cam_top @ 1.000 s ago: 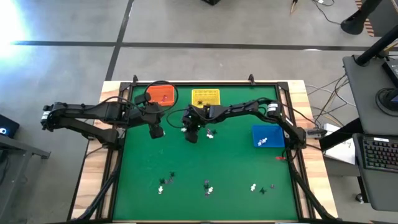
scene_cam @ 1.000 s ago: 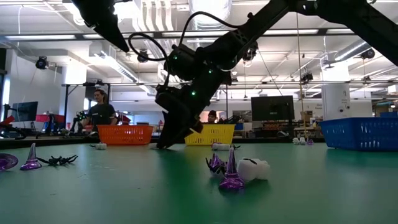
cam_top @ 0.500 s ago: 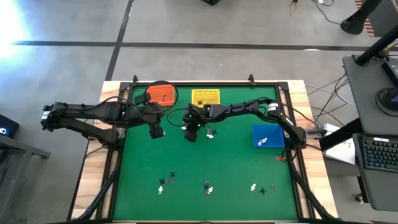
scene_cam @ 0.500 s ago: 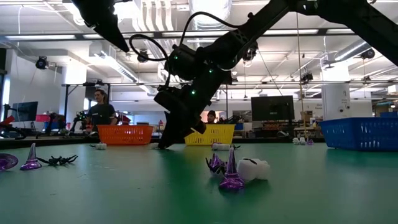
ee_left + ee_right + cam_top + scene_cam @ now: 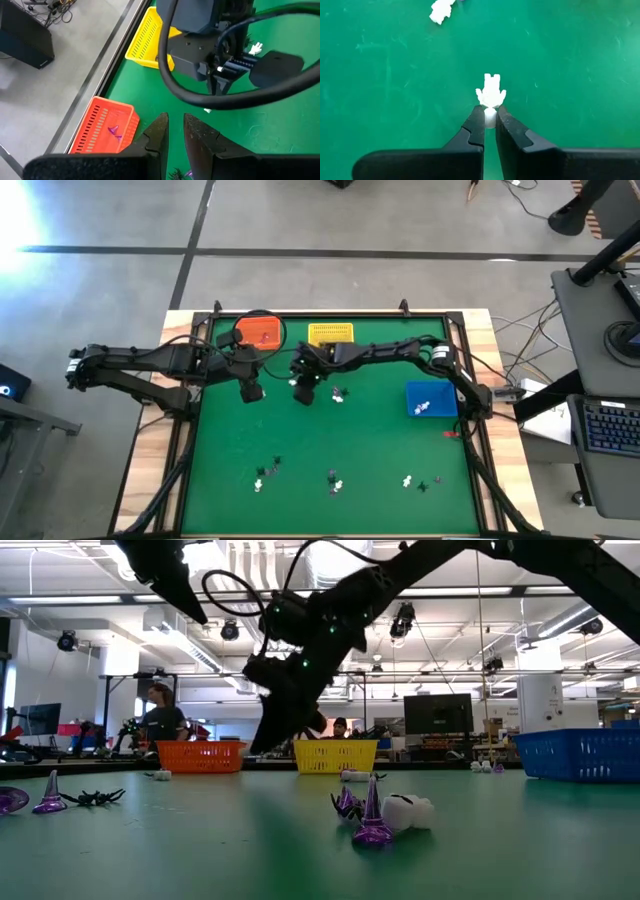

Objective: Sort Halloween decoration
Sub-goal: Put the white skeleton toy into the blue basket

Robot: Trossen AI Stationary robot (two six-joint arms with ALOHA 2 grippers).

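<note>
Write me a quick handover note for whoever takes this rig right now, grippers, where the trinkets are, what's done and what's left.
Right gripper: shut on a white trinket, lifted clear of the mat near the yellow basket.
Left gripper: holds nothing, hovering by the orange basket.
Done: a purple piece lies in the orange basket, white pieces in the blue basket.
Left: drop the held white trinket, probably in the blue basket; then clear the pieces mid-mat and the scattered trinkets along the near edge.
</note>
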